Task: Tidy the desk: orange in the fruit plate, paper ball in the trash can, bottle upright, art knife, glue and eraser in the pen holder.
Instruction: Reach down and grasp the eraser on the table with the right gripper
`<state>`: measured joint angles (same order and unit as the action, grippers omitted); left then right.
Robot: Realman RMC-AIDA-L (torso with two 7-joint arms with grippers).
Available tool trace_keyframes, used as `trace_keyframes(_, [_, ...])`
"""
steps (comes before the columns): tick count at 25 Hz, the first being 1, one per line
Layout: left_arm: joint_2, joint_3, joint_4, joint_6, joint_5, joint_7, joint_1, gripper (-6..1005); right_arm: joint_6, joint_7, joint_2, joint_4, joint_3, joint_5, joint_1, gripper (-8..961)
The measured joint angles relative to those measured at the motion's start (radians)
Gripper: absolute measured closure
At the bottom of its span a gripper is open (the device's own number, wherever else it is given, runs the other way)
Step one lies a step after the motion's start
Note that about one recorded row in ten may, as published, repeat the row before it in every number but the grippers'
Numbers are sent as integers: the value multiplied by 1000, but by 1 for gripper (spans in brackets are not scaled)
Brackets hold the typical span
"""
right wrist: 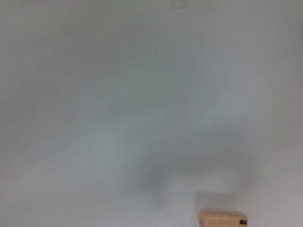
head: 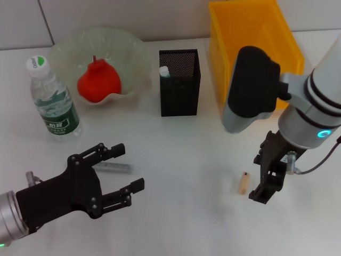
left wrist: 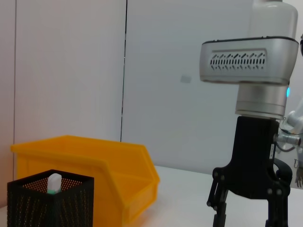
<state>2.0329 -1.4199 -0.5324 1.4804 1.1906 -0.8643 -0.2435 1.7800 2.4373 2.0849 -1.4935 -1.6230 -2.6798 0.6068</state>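
On the white desk (head: 181, 160) I find the right gripper (head: 266, 178) lowered near the front right, fingers apart and holding nothing, just beside a small tan eraser (head: 244, 183) that lies flat on the surface. From the right wrist camera I see only the edge of that eraser (right wrist: 222, 220) against bare desk. My left gripper (head: 120, 173) hovers at the front left with its fingers spread, empty; a grey stick (head: 113, 167) lies on the desk between its fingers as seen from above. At the back left the bottle (head: 52, 98) stands upright, white cap on. Beside it the orange (head: 99, 82) sits inside the fruit plate (head: 64, 50). Centre back, the pen holder (head: 180, 85) stands upright with a white-tipped item (head: 164, 71) poking up in one corner; I cannot tell what it is. Next to it on the right is the trash can (head: 250, 26), partly hidden by the right arm. I cannot see its contents.
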Motion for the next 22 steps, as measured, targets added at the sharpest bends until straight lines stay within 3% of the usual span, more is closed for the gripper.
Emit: trace_keyframes(22, [7,1,0,-8,0,-2,-10,195,-154,71,1,174,-35,29,26,179])
